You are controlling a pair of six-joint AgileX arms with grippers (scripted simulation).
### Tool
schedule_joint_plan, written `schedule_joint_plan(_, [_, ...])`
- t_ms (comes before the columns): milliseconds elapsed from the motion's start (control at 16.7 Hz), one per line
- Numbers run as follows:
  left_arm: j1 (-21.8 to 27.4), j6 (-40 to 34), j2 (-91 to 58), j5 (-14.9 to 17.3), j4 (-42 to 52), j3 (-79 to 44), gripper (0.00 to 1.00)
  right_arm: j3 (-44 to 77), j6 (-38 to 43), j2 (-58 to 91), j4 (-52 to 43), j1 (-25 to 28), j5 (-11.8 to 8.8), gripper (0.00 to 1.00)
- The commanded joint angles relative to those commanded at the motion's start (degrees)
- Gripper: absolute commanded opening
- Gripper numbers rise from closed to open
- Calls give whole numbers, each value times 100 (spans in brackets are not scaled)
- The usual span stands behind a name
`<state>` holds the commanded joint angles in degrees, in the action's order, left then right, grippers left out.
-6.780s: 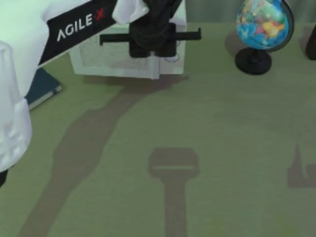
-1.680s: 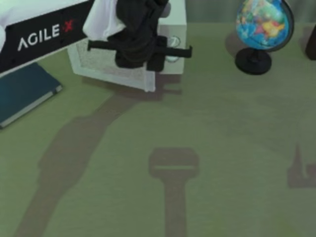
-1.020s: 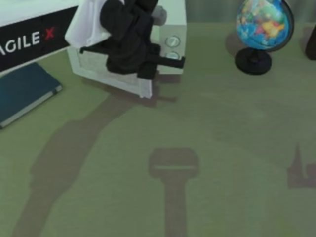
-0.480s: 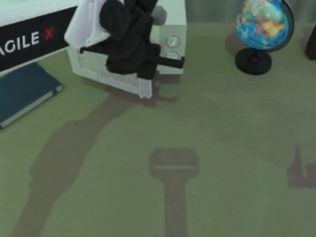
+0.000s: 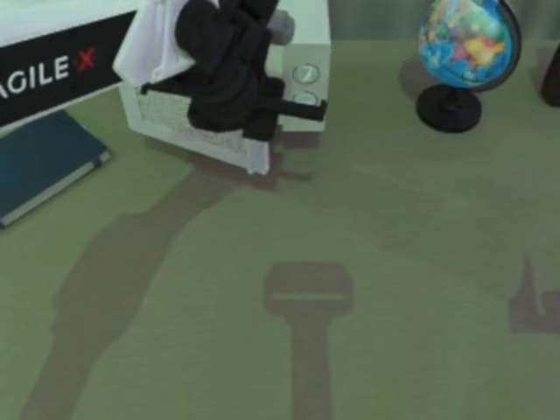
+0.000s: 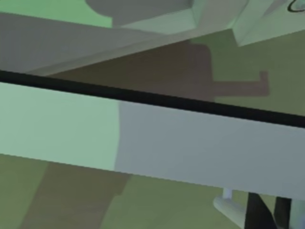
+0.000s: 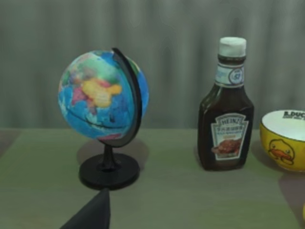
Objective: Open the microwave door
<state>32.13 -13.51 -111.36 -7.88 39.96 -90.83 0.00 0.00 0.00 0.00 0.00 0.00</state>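
Note:
The off-white microwave (image 5: 306, 31) stands at the table's back left, its two round knobs (image 5: 305, 73) showing. The microwave door (image 5: 166, 118) with its speckled mesh window stands ajar, its free edge (image 5: 260, 157) swung out from the front toward the table. My left gripper (image 5: 234, 96) hovers over that door. In the left wrist view the door crosses the middle of the frame as a pale band, and my left gripper (image 6: 267, 217) is shut on the door's pale handle (image 6: 228, 208). My right gripper (image 7: 93, 215) shows only as a dark tip, parked off to the right.
A globe (image 5: 464, 44) on a black stand sits at the back right, beside a ketchup bottle (image 7: 226, 114) and a yellow duck bowl (image 7: 286, 140). A dark blue book (image 5: 44, 166) lies at the left edge. Arm shadows cross the green table (image 5: 394, 262).
The left gripper has moved left and drawn the door's free edge out from the microwave front, so the door now stands at an angle. Nothing has visibly moved in the last half second.

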Motion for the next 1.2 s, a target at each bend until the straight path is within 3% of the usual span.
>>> schedule_joint_plan(540, [32,-6,-4,40,-10,26,0,0,0,0,0,0,0,100])
schedule_joint_plan(960, [-165,694,464,394,-233,651,0,0,0,0,0,0,0,100])
schedule_joint_plan(1200, [-170,715,486,405,-248,661,0,0,0,0,0,0,0,100])
